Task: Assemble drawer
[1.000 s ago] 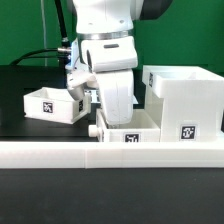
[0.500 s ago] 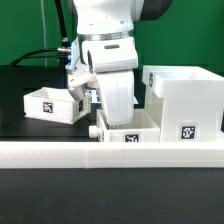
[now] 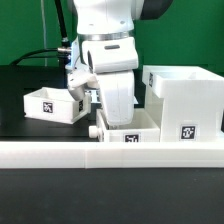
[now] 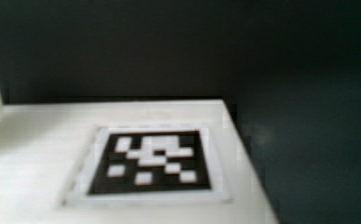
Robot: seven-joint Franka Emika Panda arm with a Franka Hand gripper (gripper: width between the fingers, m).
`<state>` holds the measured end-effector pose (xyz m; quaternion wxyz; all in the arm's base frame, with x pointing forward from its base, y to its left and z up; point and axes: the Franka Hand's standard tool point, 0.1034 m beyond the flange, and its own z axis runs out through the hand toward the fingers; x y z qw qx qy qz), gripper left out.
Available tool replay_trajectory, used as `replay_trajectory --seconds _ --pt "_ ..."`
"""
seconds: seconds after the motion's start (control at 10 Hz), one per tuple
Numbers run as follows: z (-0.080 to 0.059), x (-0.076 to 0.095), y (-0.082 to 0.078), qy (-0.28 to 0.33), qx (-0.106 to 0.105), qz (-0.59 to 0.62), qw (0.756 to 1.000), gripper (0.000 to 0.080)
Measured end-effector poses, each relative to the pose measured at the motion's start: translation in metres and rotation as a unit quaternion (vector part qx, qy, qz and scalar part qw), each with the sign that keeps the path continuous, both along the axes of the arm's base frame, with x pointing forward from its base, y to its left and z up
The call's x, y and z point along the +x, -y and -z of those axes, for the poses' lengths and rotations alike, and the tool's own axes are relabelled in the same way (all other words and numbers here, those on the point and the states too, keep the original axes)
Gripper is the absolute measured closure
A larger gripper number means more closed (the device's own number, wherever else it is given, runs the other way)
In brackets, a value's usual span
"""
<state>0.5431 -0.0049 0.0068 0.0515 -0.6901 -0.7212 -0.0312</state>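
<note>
The drawer's large white housing (image 3: 186,98) stands at the exterior view's right, with a tag on its front. One small open-topped tray (image 3: 127,130) with a knob on its side sits beside it, against the low white wall (image 3: 110,152). A second tray (image 3: 52,104) lies apart at the exterior view's left. My gripper (image 3: 115,106) reaches straight down into or just behind the middle tray, and its fingertips are hidden by the tray's wall. The wrist view shows a blurred white surface with a black-and-white tag (image 4: 152,160), close up, a large dark area beyond it, and no fingers.
The long low white wall runs across the front of the black table (image 3: 20,85). A green backdrop and dark cables (image 3: 45,55) are behind the arm.
</note>
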Motion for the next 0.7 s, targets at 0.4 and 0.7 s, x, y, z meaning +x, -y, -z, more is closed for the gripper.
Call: replay_trajectory --seconds 0.4,0.7 --pt "-0.0013 0.0001 -0.0046 -0.009 0.0 -0.004 1.0 0.0758" --pt "-0.0004 -0.0004 -0.0002 -0.006 0.004 0.01 1.0 0.0758"
